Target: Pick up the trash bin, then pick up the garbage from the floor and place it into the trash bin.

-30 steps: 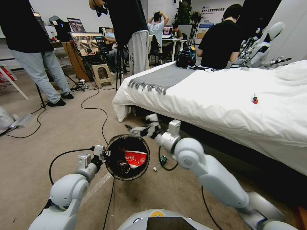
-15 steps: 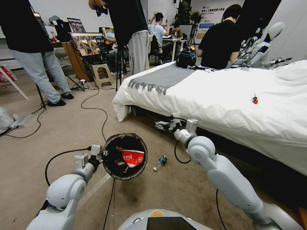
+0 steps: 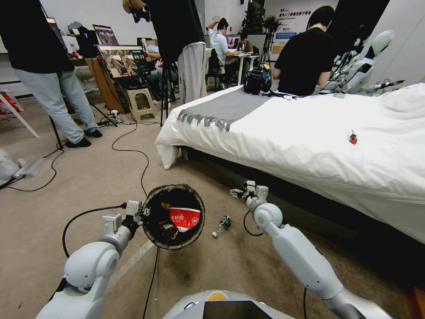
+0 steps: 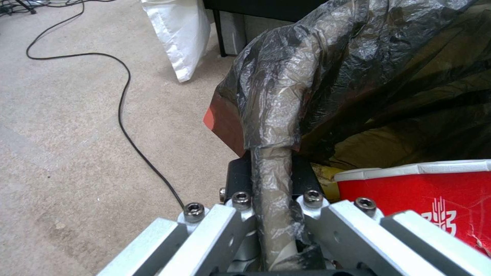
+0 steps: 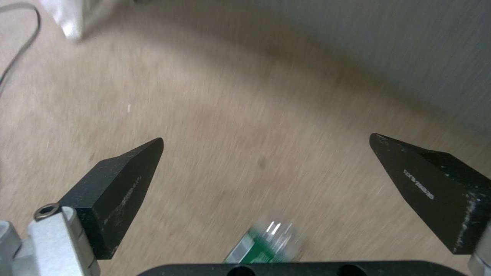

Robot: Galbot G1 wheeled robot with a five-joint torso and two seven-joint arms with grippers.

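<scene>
My left gripper (image 3: pixel 142 213) is shut on the rim of the trash bin (image 3: pixel 152 230), holding it off the floor (image 3: pixel 88 177); the left wrist view shows the black bag (image 4: pixel 358 76) folded over that rim (image 4: pixel 271 180) between the fingers. Inside the bin lie a red-and-white paper cup (image 3: pixel 185 218) and other wrappers. A green-labelled clear plastic bottle (image 3: pixel 222 225) rests on the carpet to the right of the bin. My right gripper (image 3: pixel 237 193) hangs open above the floor just beyond the bottle (image 5: pixel 267 241), which shows under its wide-spread fingers (image 5: pixel 122 180).
A white-sheeted bed (image 3: pixel 310 133) fills the right side, its dark base close behind the right arm. Black cables (image 3: pixel 141 164) cross the carpet ahead and under the bin. People, a stool (image 3: pixel 141 103) and desks stand at the back.
My right arm has swung away from over the bin, to the right and down toward the floor near the bottle. The left arm and bin have barely shifted.
</scene>
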